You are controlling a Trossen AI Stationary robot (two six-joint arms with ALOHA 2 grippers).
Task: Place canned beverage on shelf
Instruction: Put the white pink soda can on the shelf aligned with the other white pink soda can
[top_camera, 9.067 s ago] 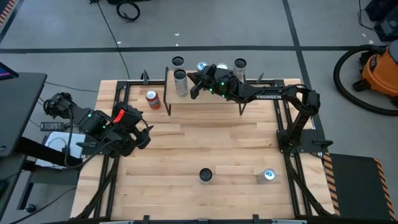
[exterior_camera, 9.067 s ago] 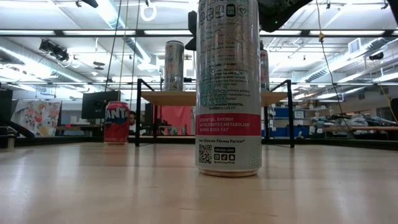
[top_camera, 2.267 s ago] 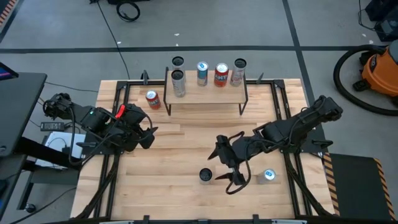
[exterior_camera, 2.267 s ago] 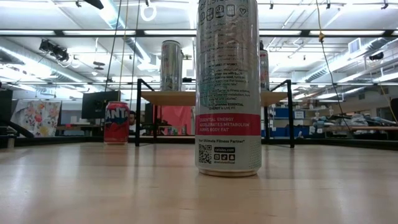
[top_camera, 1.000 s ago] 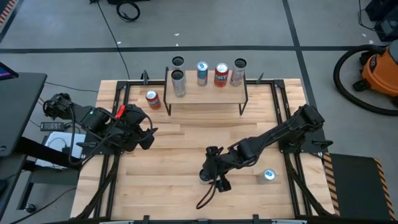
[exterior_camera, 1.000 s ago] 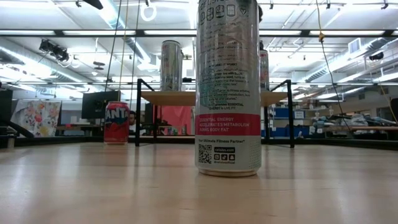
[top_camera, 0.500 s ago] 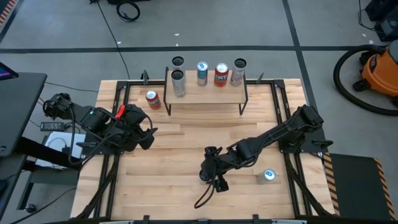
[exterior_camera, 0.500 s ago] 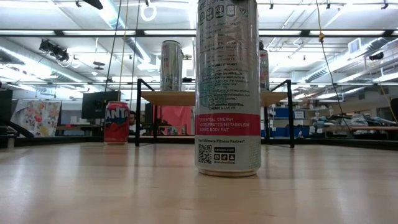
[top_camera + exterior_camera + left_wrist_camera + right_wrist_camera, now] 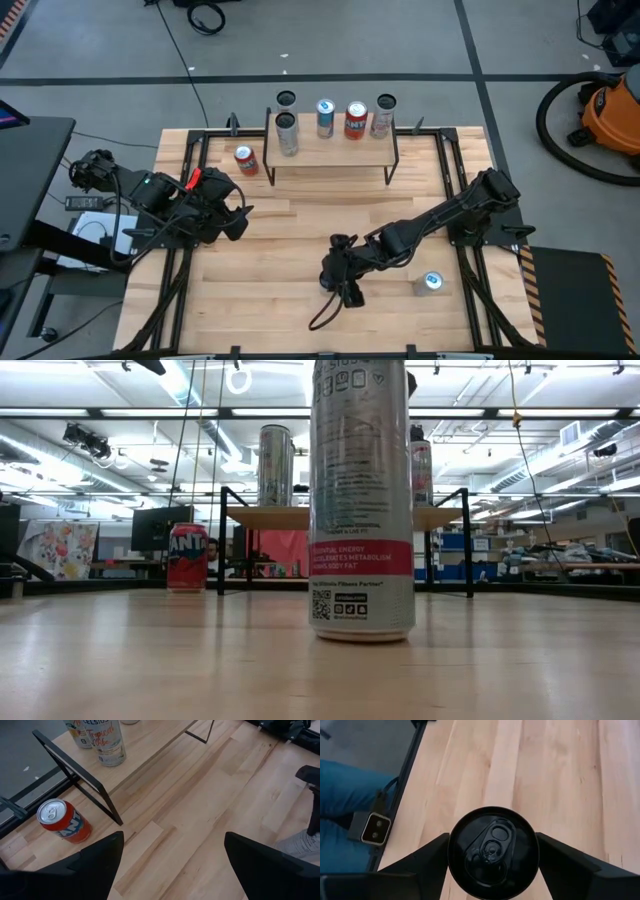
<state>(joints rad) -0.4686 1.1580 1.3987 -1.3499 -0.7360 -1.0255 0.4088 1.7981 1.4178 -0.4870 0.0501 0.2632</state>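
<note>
- Near the front edge of the table (image 9: 290, 235), the tall can (image 9: 360, 510) is standing upright, not yet lifted and well apart from the shelf
- The right tool (image 9: 337, 275) is straddling this can from above, one dark side on each flank of its black lid; whether it is already pressing on the can, I cannot tell
- A lift that is starting before the squeeze is firm is risking the can slipping out, or tipping and rolling across the table
- A second can (image 9: 431, 282) is sitting to the right on the same near strip, and a sideways swing could be knocking it over
- Farther back, at the table's left side, the left tool (image 9: 170, 840) is waiting wide open and holding nothing
- An orange can (image 9: 245, 160) is standing on the table just beside the shelf's left legs
- At the far edge, the shelf (image 9: 325, 152) is already carrying a row of cans (image 9: 356, 118), so free room is lying mostly in front of them
- A tall can that is coming in low could be catching the board's front edge, and one that is reaching too deep could be toppling the row
</note>
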